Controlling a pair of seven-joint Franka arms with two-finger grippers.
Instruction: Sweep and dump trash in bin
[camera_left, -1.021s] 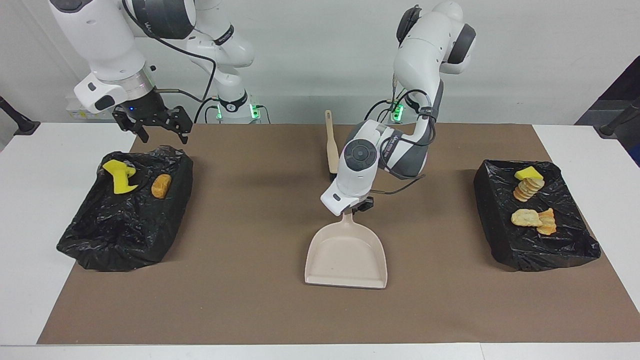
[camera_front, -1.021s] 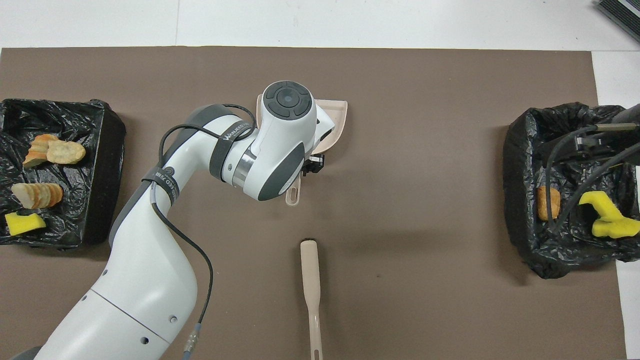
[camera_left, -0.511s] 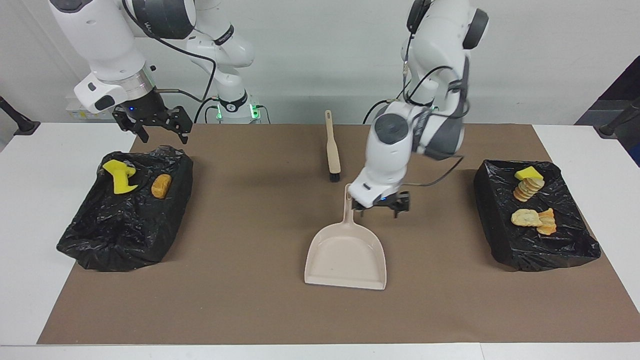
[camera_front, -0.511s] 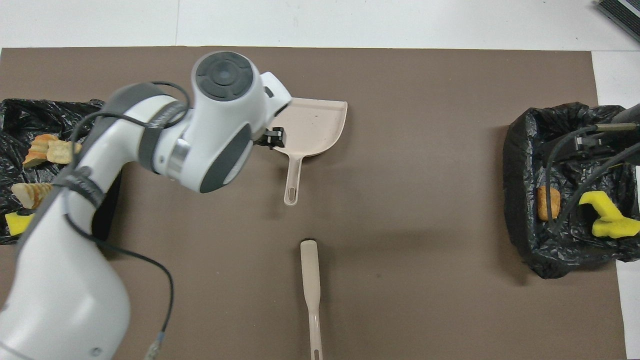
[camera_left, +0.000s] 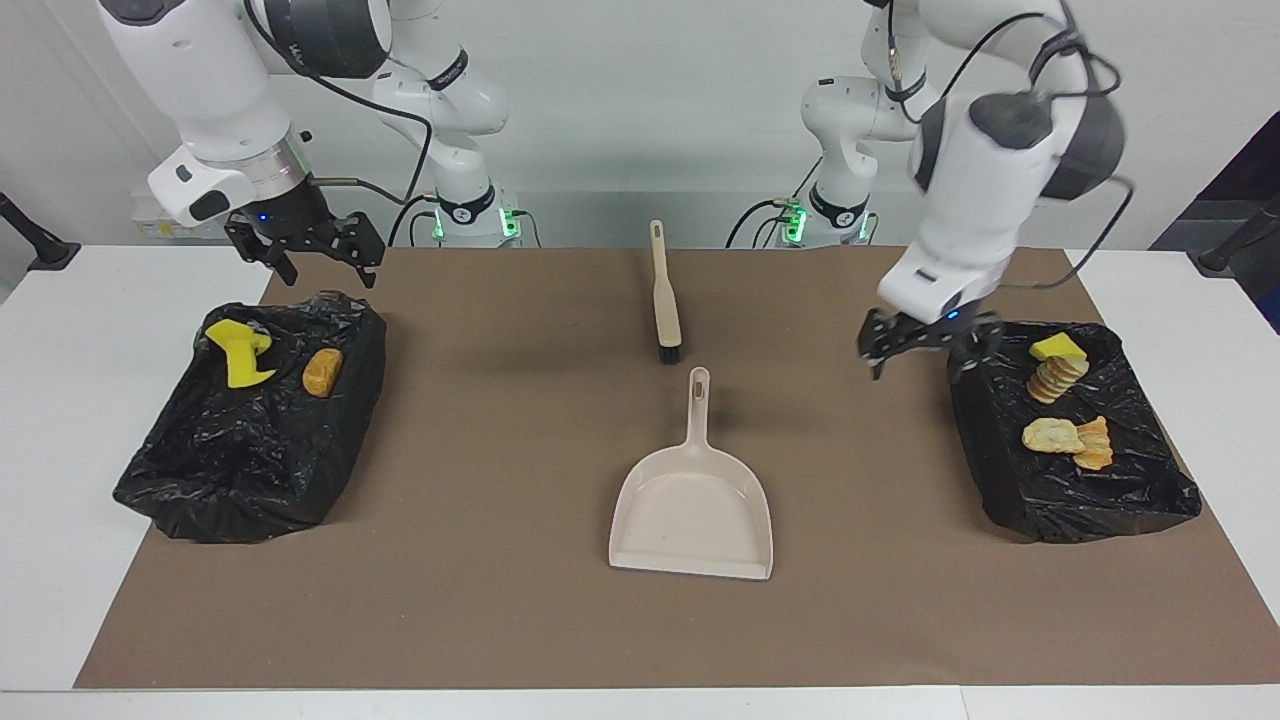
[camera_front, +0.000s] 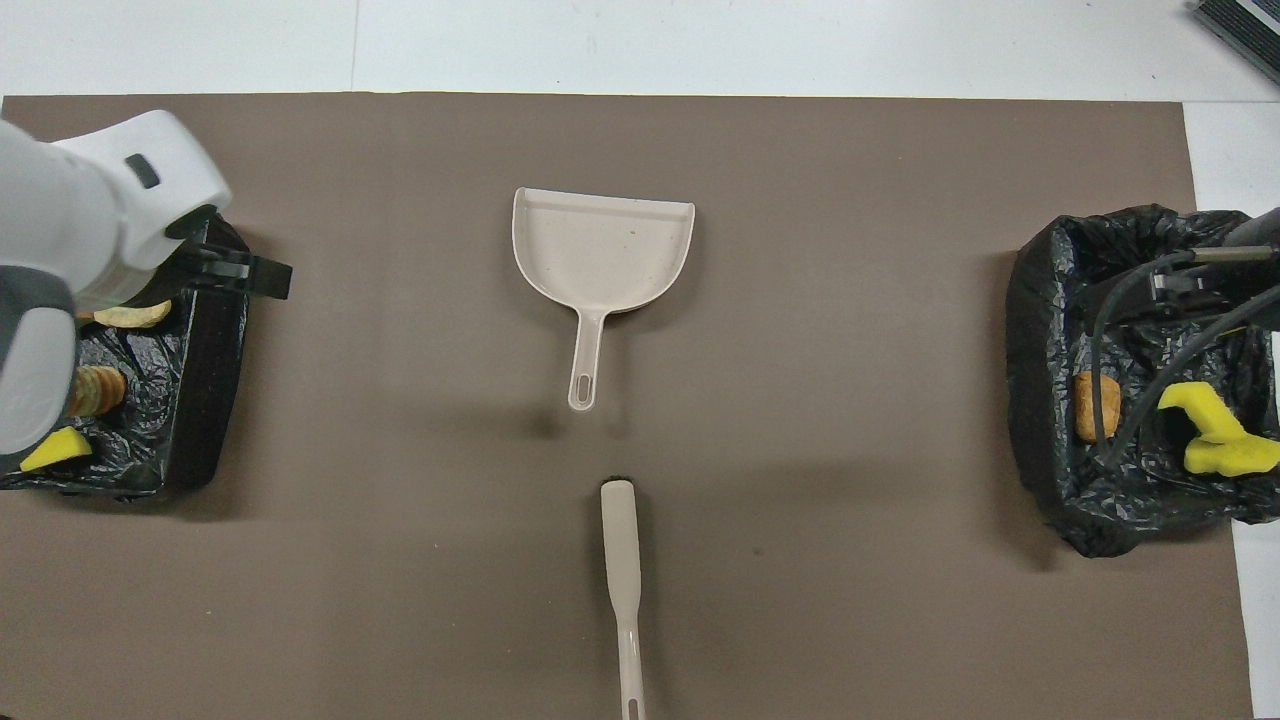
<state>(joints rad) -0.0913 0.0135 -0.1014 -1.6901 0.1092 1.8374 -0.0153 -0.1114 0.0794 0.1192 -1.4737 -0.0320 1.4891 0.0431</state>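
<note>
The trash lies in two black-lined bins. The bin (camera_left: 1010, 480) at the left arm's end holds a yellow sponge (camera_left: 1057, 347) and three bread-like lumps (camera_left: 1052, 436). The bin (camera_left: 200, 480) at the right arm's end holds a yellow sponge (camera_left: 238, 350) and a tan lump (camera_left: 322, 371). My left gripper (camera_left: 925, 365) is open and empty, up over the edge of its bin; it also shows in the overhead view (camera_front: 240, 275). My right gripper (camera_left: 330, 275) is open and empty, over the robots' edge of its bin.
A beige dustpan (camera_left: 693, 510) lies empty in the middle of the brown mat (camera_left: 480, 600), its handle toward the robots. A beige brush (camera_left: 664, 300) lies nearer to the robots than the dustpan.
My left gripper has left the dustpan's handle, risen and swung over to the bin at the left arm's end. The dustpan stays flat on the mat. The right arm has not moved.
</note>
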